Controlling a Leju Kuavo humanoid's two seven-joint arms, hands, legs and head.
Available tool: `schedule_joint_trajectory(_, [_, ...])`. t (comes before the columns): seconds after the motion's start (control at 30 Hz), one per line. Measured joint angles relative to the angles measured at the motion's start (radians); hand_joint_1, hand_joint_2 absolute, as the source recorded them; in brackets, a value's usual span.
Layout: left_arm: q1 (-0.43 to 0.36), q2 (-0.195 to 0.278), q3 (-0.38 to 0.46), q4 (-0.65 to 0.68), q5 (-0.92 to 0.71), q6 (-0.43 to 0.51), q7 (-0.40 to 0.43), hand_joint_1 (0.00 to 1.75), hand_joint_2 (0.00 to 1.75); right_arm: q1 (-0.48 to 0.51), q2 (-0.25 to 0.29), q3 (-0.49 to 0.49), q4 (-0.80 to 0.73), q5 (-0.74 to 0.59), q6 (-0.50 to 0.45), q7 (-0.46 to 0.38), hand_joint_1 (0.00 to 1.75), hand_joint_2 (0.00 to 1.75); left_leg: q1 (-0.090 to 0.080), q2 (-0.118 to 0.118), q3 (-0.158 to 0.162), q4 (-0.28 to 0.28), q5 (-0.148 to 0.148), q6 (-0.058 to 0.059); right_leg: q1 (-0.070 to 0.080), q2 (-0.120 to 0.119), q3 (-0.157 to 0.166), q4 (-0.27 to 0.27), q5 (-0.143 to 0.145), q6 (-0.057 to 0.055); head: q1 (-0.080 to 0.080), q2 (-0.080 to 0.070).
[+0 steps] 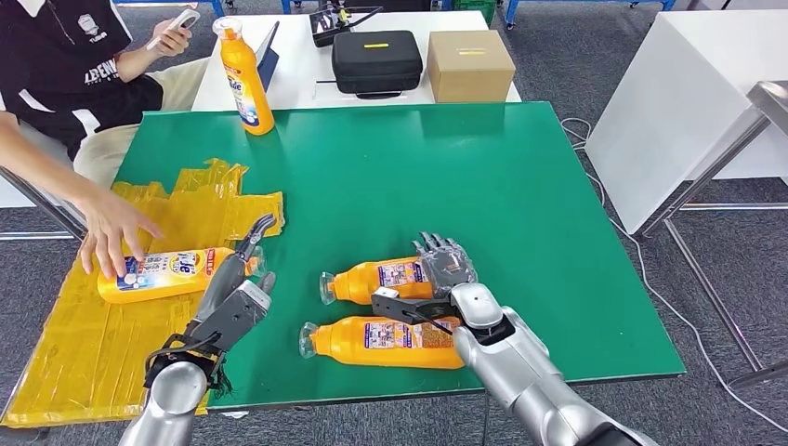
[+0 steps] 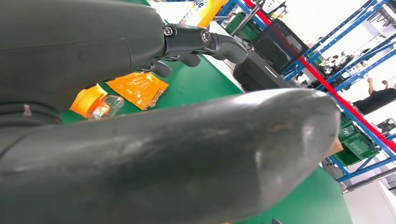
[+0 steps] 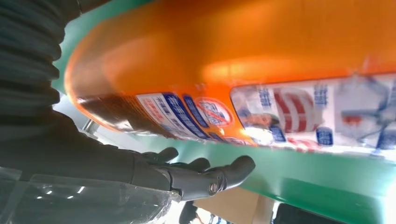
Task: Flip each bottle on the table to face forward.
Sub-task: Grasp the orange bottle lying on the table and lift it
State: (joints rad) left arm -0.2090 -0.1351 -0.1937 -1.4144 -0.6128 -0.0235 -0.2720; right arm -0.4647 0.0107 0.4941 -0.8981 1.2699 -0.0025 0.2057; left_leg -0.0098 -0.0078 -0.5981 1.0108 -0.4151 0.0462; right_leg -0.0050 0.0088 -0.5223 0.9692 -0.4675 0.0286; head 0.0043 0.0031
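right hand (image 1: 444,269) reaches around middle bottle (image 1: 376,280) (lying flat, cap toward robot's left) | left hand (image 1: 243,272) fingers apart, empty

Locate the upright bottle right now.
In the head view the upright bottle stands at the green table's far left corner, near the seated person, well beyond both hands.

Grey floor (image 1: 576,56) — white tables (image 1: 688,84) beside green table (image 1: 483,167).

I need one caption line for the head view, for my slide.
Right hand reaches around one of two lying orange bottles; a person's hand steadies a third bottle.
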Motion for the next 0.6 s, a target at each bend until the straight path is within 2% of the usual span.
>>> schedule_joint_trajectory(0.07, [-0.006, 0.0, -0.002, 0.005, 0.002, 0.0, 0.001, 0.0, 0.0, -0.028, 0.012, -0.007, 0.061, -0.01, -0.025, 0.003, 1.47, 1.75, 0.0, 0.0, 0.001, 0.0, 0.0, 0.0, 0.0, 0.0, 0.001, 0.0, 0.001, -0.001, 0.0, 0.0])
schedule_joint_trajectory(0.17, [-0.018, -0.001, -0.006, 0.014, 0.004, 0.0, 0.001, 0.0, 0.0, -0.06, 0.027, -0.024, 0.142, -0.016, -0.063, 0.004, 1.49, 1.75, 0.0, -0.001, 0.001, 0.0, 0.002, -0.001, 0.0, 0.0, 0.001, 0.0, 0.002, -0.002, 0.0, 0.0])
schedule_joint_trajectory(0.3, [-0.027, -0.002, -0.008, 0.025, 0.006, 0.001, 0.001, 0.0, 0.0, -0.089, 0.039, -0.038, 0.203, -0.016, -0.077, 0.004, 1.73, 1.75, 0.0, -0.001, 0.001, 0.0, 0.002, 0.0, 0.0, 0.0, 0.001, 0.0, 0.002, -0.002, 0.0, 0.0])
schedule_joint_trajectory(0.6, [-0.057, -0.003, -0.023, 0.055, 0.016, 0.001, 0.001, 0.0, 0.0, -0.104, 0.051, -0.076, 0.245, -0.023, -0.104, 0.003, 1.75, 1.75, 0.0, -0.002, 0.001, 0.0, 0.002, 0.0, 0.0, -0.001, 0.001, 0.0, 0.002, -0.002, 0.0, 0.0])
